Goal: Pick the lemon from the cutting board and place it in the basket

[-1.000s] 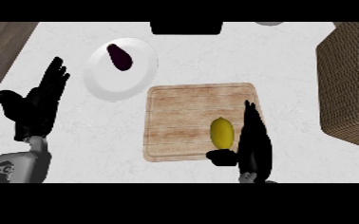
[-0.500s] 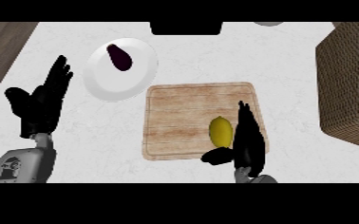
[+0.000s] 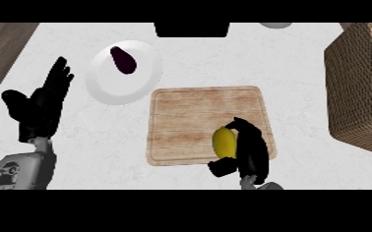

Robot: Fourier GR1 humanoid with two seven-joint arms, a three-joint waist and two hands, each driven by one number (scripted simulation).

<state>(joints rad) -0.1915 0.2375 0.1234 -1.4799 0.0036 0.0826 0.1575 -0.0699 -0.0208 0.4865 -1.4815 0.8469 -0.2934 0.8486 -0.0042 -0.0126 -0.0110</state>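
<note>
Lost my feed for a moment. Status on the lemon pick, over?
Right hand curled round lemon, on cutting board. Left hand open, resting at left. Basket at right edge; nothing seen in between.

From where I stand I count one lemon (image 3: 224,141), one wooden cutting board (image 3: 196,118), one white plate (image 3: 109,86), one dark aubergine (image 3: 122,60) and one woven basket (image 3: 352,93). Two black hands show: one left hand (image 3: 40,103), one right hand (image 3: 251,147). At the far edge of the one worktop (image 3: 291,69) sit one dark blocky shape (image 3: 192,28) and one small grey round thing (image 3: 276,24)
</note>
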